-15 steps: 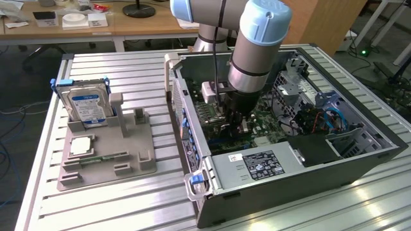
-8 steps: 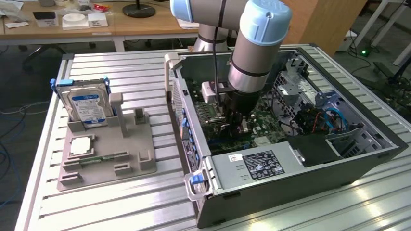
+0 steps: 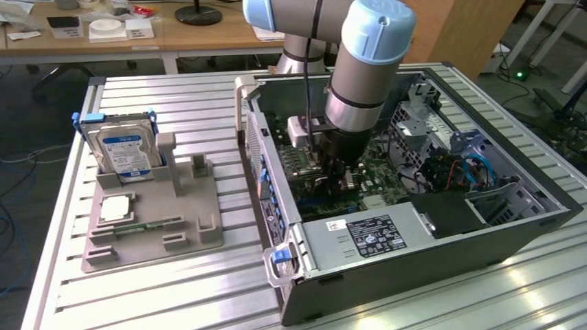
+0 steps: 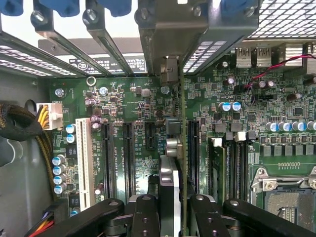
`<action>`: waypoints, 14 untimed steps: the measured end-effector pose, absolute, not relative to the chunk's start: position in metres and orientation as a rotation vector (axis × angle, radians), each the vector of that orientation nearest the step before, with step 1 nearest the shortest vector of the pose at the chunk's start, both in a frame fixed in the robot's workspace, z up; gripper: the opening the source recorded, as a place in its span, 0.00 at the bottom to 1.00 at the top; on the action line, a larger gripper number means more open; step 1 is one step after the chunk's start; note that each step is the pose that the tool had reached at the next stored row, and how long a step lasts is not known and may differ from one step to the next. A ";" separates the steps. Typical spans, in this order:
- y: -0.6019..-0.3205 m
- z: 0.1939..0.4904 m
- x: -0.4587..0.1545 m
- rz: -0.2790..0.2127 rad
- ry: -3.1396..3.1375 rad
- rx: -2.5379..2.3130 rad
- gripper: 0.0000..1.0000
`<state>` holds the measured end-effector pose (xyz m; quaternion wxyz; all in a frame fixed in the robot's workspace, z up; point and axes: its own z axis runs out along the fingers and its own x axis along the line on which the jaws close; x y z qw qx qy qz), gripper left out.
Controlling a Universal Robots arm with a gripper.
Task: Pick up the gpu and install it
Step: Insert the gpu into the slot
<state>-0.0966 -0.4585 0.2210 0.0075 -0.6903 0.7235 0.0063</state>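
In the wrist view the gpu [image 4: 182,148] is seen edge-on, a thin card with a silvery bracket [image 4: 167,190], standing upright over the green motherboard [image 4: 148,103]. My gripper [image 4: 175,217] is shut on it, one black finger [image 4: 144,217] on each side. The card's edge runs beside a long black slot [image 4: 192,148]; I cannot tell whether it touches the board. In the exterior view the gripper [image 3: 335,175] reaches down into the open computer case [image 3: 513,227], above the motherboard.
Several black expansion slots [image 4: 128,158] and a white slot [image 4: 84,158] lie beside the card, and the processor socket [image 4: 291,195] is further off. At the exterior view's left a grey holder [image 3: 156,234] carries a blue-labelled hard drive [image 3: 124,151] and a memory stick [image 3: 147,225]. The power supply [image 3: 367,237] fills the case's near corner.
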 end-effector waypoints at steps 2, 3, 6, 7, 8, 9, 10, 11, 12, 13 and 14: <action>-0.458 0.221 -0.097 0.020 2.262 -2.158 0.29; -0.458 0.221 -0.097 0.020 2.262 -2.158 0.29; -0.458 0.221 -0.097 0.020 2.262 -2.158 0.29; -0.458 0.220 -0.098 0.020 2.262 -2.158 0.29; -0.458 0.219 -0.098 0.019 2.262 -2.159 0.29; -0.458 0.214 -0.098 0.020 2.263 -2.158 0.29; -0.458 0.214 -0.098 0.020 2.263 -2.158 0.29; -0.458 0.214 -0.098 0.020 2.263 -2.158 0.29; -0.458 0.214 -0.098 0.020 2.262 -2.158 0.29; -0.458 0.214 -0.098 0.020 2.262 -2.158 0.29; -0.458 0.214 -0.098 0.020 2.262 -2.158 0.29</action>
